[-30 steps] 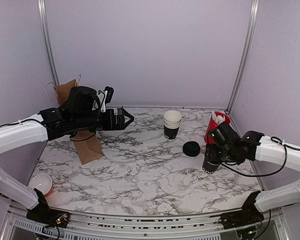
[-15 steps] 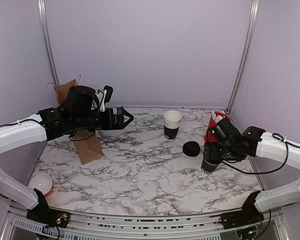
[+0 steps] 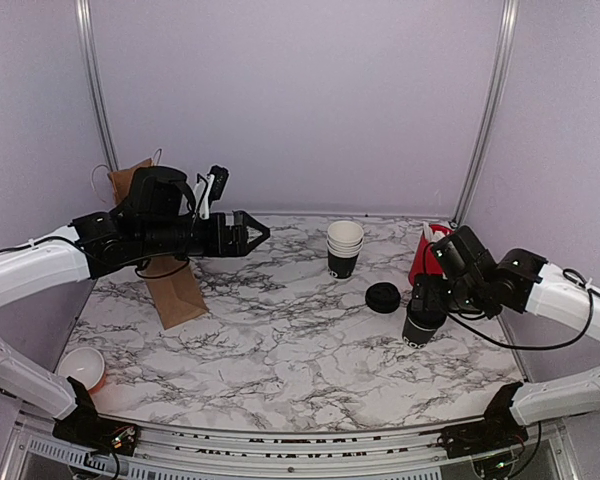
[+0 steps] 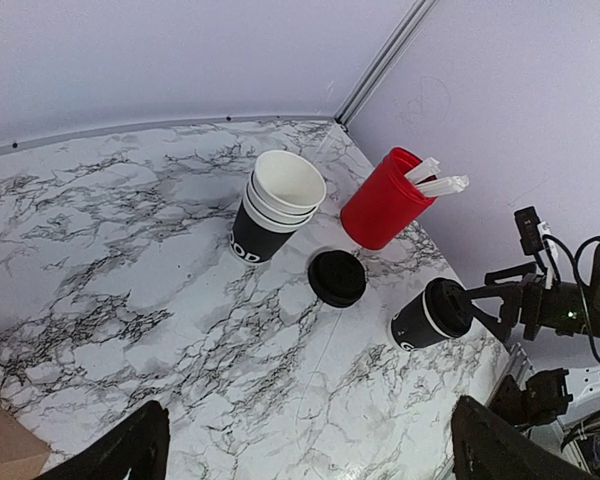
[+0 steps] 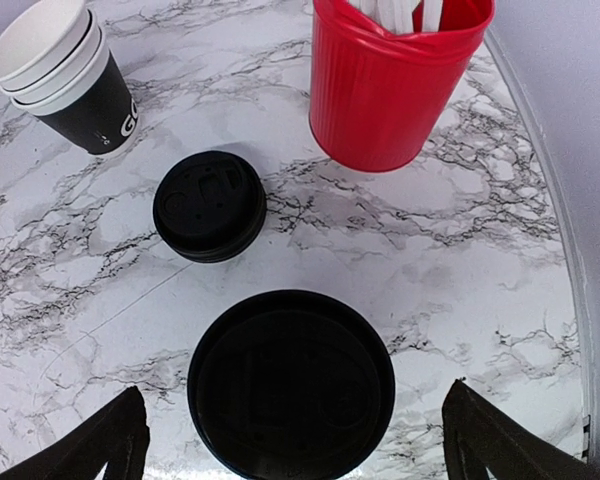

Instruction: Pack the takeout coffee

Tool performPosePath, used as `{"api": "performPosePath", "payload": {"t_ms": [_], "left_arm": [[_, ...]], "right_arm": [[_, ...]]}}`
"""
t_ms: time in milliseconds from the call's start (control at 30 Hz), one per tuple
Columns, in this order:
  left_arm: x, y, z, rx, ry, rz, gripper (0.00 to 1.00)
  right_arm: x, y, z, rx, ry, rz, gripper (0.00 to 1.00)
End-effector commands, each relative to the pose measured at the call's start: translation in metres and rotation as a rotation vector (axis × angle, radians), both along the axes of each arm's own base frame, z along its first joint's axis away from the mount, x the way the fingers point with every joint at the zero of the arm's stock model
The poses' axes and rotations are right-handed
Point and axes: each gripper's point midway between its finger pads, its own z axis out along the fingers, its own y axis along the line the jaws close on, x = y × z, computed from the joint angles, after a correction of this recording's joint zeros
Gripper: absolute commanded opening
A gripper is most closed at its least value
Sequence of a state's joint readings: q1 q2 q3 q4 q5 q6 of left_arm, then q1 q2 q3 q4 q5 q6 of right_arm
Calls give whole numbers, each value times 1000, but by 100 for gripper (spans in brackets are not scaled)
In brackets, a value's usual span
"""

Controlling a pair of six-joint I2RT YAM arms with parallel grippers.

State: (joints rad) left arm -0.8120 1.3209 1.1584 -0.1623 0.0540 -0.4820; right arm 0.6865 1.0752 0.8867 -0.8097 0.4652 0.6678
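Note:
The takeout coffee (image 3: 421, 322) is a small black cup with a black lid on it, standing upright at the right of the marble table (image 3: 280, 350). It also shows in the left wrist view (image 4: 432, 312) and fills the lower middle of the right wrist view (image 5: 291, 380). My right gripper (image 3: 427, 297) hovers just above it, open, with its fingers apart on either side of the lid and not touching it (image 5: 295, 445). My left gripper (image 3: 258, 235) hangs open and empty in the air at the back left (image 4: 310, 450). The brown paper bag (image 3: 180, 295) is behind and under my left arm.
A loose black lid (image 3: 383, 297) lies left of the cup. A stack of white-rimmed nested cups (image 3: 344, 248) stands at the back middle. A red cup with white sticks (image 3: 422, 262) stands behind my right gripper. A small bowl (image 3: 80, 368) sits at the near left corner.
My right gripper has opened wider and drawn up and back off the lidded cup, which stays standing. My left arm has risen slightly.

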Motion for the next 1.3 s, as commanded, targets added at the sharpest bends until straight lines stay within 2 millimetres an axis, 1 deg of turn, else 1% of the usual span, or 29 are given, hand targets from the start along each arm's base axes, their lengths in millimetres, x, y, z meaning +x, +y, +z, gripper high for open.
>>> {"api": "performPosePath", "payload": {"t_ms": [0, 167, 233, 300, 400, 533, 600, 700, 767, 900, 1100, 1267], "left_arm": [[-12, -6, 44, -64, -83, -65, 99], [-20, -7, 67, -94, -126, -83, 99], [-22, -5, 76, -103, -148, -78, 99], [-24, -1, 85, -111, -169, -66, 99], [-23, 5, 89, -113, -182, -32, 99], [-23, 15, 98, -131, -185, 13, 99], [-22, 24, 106, -116, -194, 50, 99], [-13, 47, 110, -33, -189, 161, 99], [-11, 61, 114, -6, -188, 225, 99], [-7, 96, 127, 25, -186, 386, 99], [-8, 146, 137, 54, -180, 591, 99], [-8, 197, 143, 102, -180, 802, 98]], "right_arm": [[11, 10, 29, 62, -81, 30, 100], [14, 14, 40, 80, -110, 45, 100], [15, 15, 48, 100, -142, 51, 100], [16, 18, 57, 126, -179, 69, 100], [19, 21, 70, 143, -216, 84, 100], [20, 23, 83, 150, -257, 107, 100], [21, 24, 88, 143, -269, 121, 100], [24, 26, 96, 121, -281, 146, 100], [25, 27, 103, 121, -306, 165, 100], [24, 32, 115, 143, -352, 204, 100], [23, 39, 128, 174, -396, 245, 100], [21, 45, 133, 206, -417, 281, 100]]}}
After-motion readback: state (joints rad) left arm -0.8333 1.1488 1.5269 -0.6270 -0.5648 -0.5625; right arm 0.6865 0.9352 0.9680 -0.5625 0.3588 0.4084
